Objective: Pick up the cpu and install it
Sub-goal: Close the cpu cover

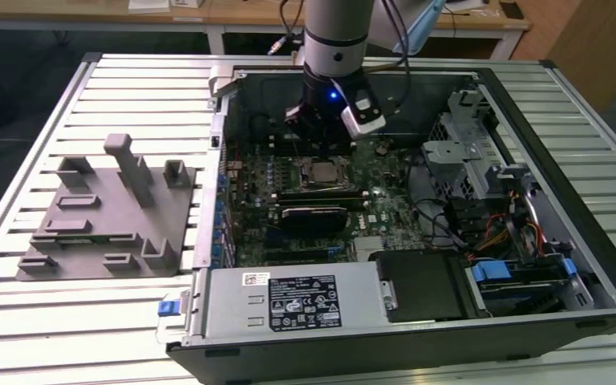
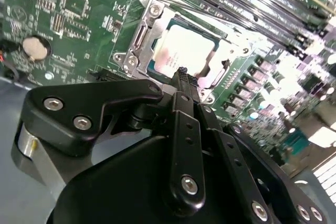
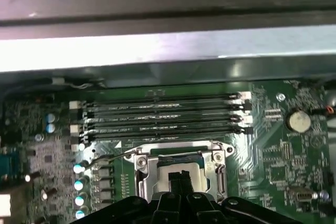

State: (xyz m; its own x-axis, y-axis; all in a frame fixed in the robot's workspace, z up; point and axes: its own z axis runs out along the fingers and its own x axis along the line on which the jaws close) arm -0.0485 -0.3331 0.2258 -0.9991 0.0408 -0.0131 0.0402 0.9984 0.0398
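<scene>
The tool [image 2: 181, 73] is hovering with its fingers pressed together, gripping nothing. The cpu [image 2: 184, 51] is lying flat in the socket [image 2: 150, 18] just beneath the fingertips. The memory sticks [image 3: 163, 113] are sitting on the near side of the socket.

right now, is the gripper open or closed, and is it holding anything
gripper: closed, nothing between its fingers, over the cpu, which lies in the socket frame.

Exterior view looks steeply down on the open computer case [image 1: 394, 351]; both wrist views ride close over the motherboard [image 2: 63, 19], past the gripper [image 2: 181, 74], sharing the cpu [image 2: 184, 52].
</scene>
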